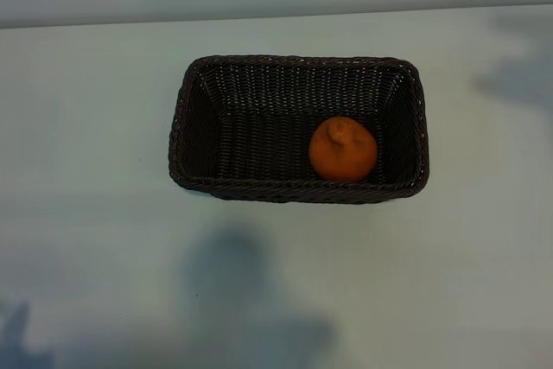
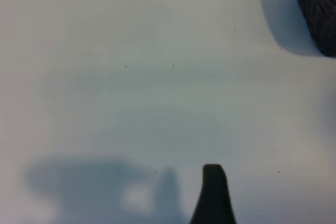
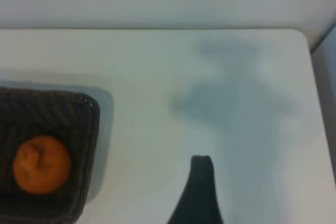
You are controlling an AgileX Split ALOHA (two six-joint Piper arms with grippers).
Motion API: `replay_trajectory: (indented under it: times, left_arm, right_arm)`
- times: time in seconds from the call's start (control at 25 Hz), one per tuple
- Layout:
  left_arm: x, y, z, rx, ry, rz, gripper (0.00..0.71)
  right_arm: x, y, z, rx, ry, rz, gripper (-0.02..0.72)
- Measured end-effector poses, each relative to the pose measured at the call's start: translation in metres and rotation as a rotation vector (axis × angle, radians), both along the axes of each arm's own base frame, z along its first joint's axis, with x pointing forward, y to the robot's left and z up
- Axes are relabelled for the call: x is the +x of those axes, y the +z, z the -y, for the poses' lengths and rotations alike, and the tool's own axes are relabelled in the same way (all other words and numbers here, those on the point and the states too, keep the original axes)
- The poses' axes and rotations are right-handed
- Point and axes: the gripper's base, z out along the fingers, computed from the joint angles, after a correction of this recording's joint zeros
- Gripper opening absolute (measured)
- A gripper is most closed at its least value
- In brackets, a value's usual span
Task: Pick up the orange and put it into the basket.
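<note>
The white table point(image 1: 95, 239) fills almost the whole exterior view, with soft grey shadows of the arms falling across its near part and its far right corner. Neither arm itself shows in that view.

The basket point(image 1: 298, 130) stands near the middle of the table, its long sides running across the view, dark woven walls sloping inward to a flat floor. The left wrist view catches only one rounded corner of it point(image 2: 318, 9) with its shadow on the table beside it; the right wrist view shows one end of it point(image 3: 79, 108).

The orange point(image 1: 343, 149) lies inside the basket on the floor, in the right half as the exterior view shows it, close to the near long wall and with its raised knob pointing up. It rests free, with nothing touching it. The right wrist view sees it too point(image 3: 41, 163), down in the basket's end.

The right gripper hangs above bare table off the basket's end, tilted downward and well apart from the orange; one dark fingertip point(image 3: 201, 182) shows, and its jaws stand spread with nothing between them.

The left gripper is poised over bare table away from the basket, pointing downward at a slant; one dark fingertip point(image 2: 213, 192) shows, jaws likewise spread and holding nothing.
</note>
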Motion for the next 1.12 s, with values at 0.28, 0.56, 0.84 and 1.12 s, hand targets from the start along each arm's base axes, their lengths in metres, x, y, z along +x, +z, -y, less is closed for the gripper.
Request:
replay_trajectory:
  times: [0.28, 0.56, 0.84, 1.12]
  left_arm:
    - [0.000, 0.000, 0.000, 0.000, 0.000, 0.000, 0.563]
    - [0.000, 0.000, 0.000, 0.000, 0.000, 0.000, 0.563]
    - [0.000, 0.000, 0.000, 0.000, 0.000, 0.000, 0.563]
    - [0.000, 0.000, 0.000, -0.001, 0.001, 0.000, 0.563]
  right_arm:
    - [-0.116, -0.015, -0.021, -0.016, -0.013, 0.201, 0.596]
    - [-0.197, -0.061, -0.034, -0.037, -0.038, 0.422, 0.596]
    - [-0.205, -0.118, -0.035, -0.037, -0.040, 0.412, 0.595]
    - [-0.190, -0.157, -0.031, -0.041, -0.045, 0.348, 0.595]
